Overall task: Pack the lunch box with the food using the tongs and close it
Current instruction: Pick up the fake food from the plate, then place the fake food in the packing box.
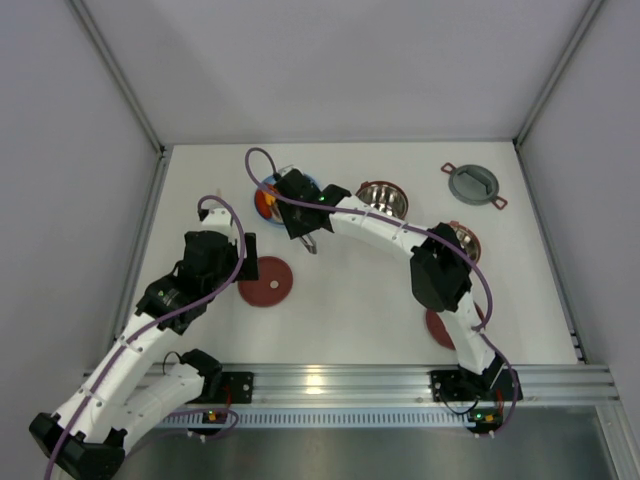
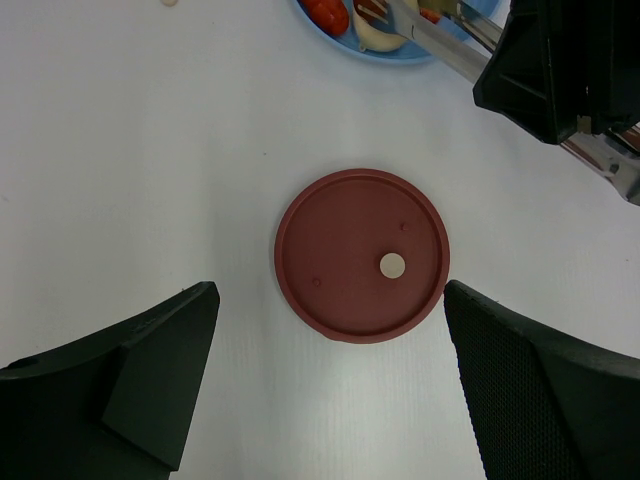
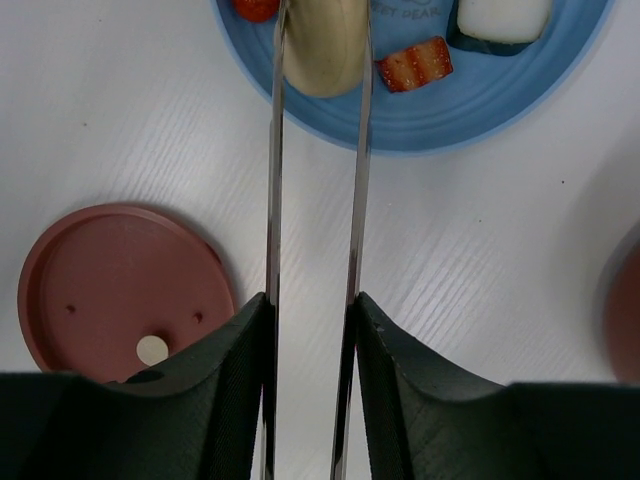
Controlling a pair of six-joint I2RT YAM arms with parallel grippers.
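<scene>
A: Which step is this?

B: Food pickup, prob. early (the bowl [image 1: 382, 198] just right of the blue plate [image 3: 480, 115] in the top view looks bare inside). The right gripper [image 3: 312, 310] pinches the tongs [image 3: 275, 180] partway along, fingers pressed on both slim arms. The tips straddle a cream piece [image 3: 322, 45] on the plate.

A: Is it caught?

B: Both arms seem to touch its flanks, but I can't tell whether it's off the plate. A striped piece of meat lies just beside it, and a white-and-black piece [image 3: 498, 18] sits at the plate's edge beyond that.

A: Left side?

B: The left gripper [image 2: 328, 300] is spread wide w/ nothing in it. It hovers over a dark-red lid [image 2: 362, 255] lying near the plate on its near side, not touching it.

A: Rest of the lunch box?

B: In parts. A 2nd bowl [image 1: 465, 238] is further right of the plate, partly under the right arm. The grey cover [image 1: 473, 184] is well right of the plate.

A: Next move?

B: IMO: firm the squeeze w/o letting that rounded piece squirt out, then lift straight up. Carry it right of the plate to the bowl and ease the pinch over it.
</scene>
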